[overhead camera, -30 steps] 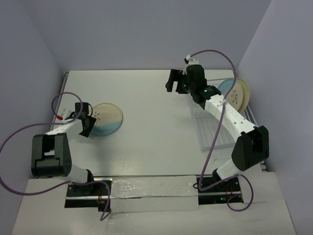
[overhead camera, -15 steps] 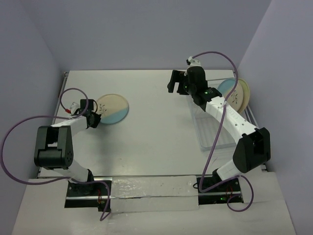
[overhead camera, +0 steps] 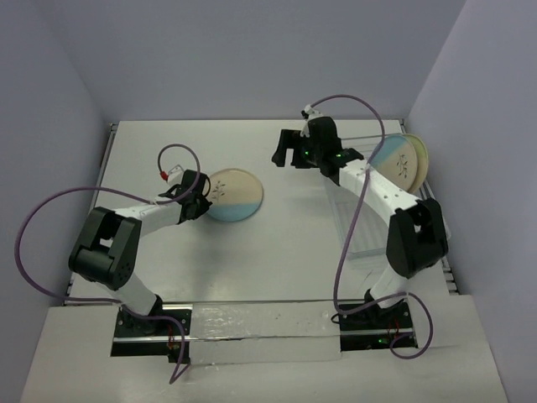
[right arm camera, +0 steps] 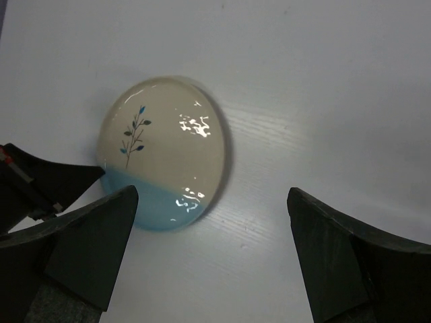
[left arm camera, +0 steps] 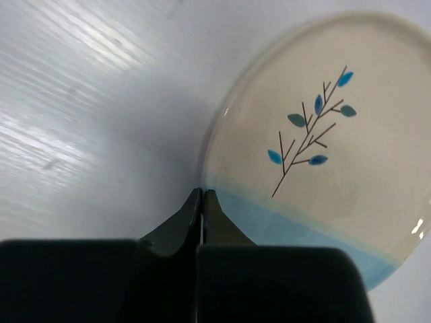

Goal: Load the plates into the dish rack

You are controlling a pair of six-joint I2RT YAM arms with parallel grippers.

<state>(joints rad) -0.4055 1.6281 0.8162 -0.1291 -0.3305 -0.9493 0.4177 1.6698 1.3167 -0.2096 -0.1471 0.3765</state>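
Left arm (overhead camera: 143, 214): we see it bend at a black elbow on the near left, and its white forearm stretches low towards the middle.
Left gripper (overhead camera: 201, 202): we find it tilted mostly downward at the end of the forearm, pointing right.
Left jaws: in the wrist view we see the two dark fingers (left arm camera: 192, 215) pressed together, tip against tip.
Right arm (overhead camera: 379, 186): we see it rise on the near right to a black elbow, then run away and leftward.
Right gripper (overhead camera: 284, 151): held high, it looks downward.
Right jaws: we see both fingers (right arm camera: 101, 235) spread wide, with nothing between them.
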